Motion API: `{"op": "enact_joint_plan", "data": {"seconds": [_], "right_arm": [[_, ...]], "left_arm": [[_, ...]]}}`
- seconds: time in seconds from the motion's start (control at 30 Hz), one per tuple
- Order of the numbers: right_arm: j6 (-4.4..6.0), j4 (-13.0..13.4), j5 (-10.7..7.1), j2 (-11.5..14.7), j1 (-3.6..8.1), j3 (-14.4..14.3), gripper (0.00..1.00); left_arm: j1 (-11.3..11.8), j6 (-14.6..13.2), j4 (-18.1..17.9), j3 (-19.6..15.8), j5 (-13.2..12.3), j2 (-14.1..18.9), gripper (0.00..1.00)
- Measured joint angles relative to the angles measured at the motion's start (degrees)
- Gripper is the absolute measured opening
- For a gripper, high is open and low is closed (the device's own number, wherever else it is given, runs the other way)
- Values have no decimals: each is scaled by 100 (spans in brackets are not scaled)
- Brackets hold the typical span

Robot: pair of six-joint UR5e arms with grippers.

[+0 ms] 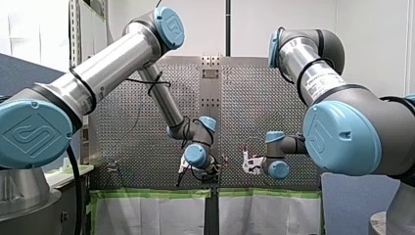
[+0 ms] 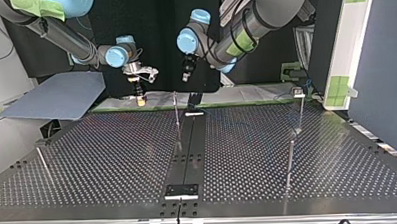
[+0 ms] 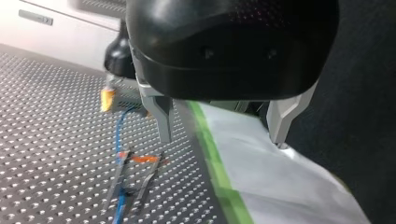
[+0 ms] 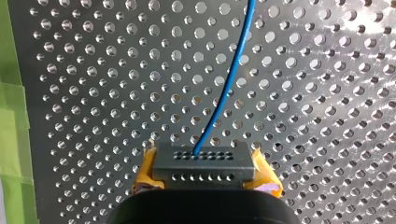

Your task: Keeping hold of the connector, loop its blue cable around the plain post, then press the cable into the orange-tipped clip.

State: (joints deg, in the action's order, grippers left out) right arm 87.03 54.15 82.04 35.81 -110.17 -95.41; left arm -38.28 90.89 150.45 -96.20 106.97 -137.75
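In the right wrist view my right gripper (image 4: pixel 205 171) has its yellow pads (image 4: pixel 145 171) shut on a grey connector (image 4: pixel 203 161). The blue cable (image 4: pixel 225 91) runs from the connector out over the perforated table. In the left wrist view my left gripper (image 3: pixel 223 135) is open and empty, its metal fingers (image 3: pixel 163 122) hanging above the table's taped edge. Beside it the blue cable (image 3: pixel 118 135) runs past the orange-tipped clip (image 3: pixel 140 159), and the right gripper's yellow pad (image 3: pixel 108 99) shows beyond. In the top view my right gripper (image 2: pixel 140 96) hangs left of my left gripper (image 2: pixel 186 75).
Thin metal posts stand on the perforated table (image 2: pixel 113 160): one near the middle (image 2: pixel 177 112), two at the top view's right (image 2: pixel 290 161), one at its left (image 2: pixel 43 165). Green tape (image 3: pixel 212 154) and white sheeting (image 3: pixel 280 186) edge the table. A dark centre strip (image 2: pixel 187 147) divides it.
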Motion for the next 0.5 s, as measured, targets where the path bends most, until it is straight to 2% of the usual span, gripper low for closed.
{"op": "enact_joint_plan", "data": {"seconds": [0.23, 0.5], "right_arm": [[9, 0, -4, 1, 0, 0, 0], [26, 6, -11, 2, -1, 0, 0]], "left_arm": [[1, 259, -351, -104, -266, -1, 98], [4, 633, -723, 127, -600, -6, 98]]}}
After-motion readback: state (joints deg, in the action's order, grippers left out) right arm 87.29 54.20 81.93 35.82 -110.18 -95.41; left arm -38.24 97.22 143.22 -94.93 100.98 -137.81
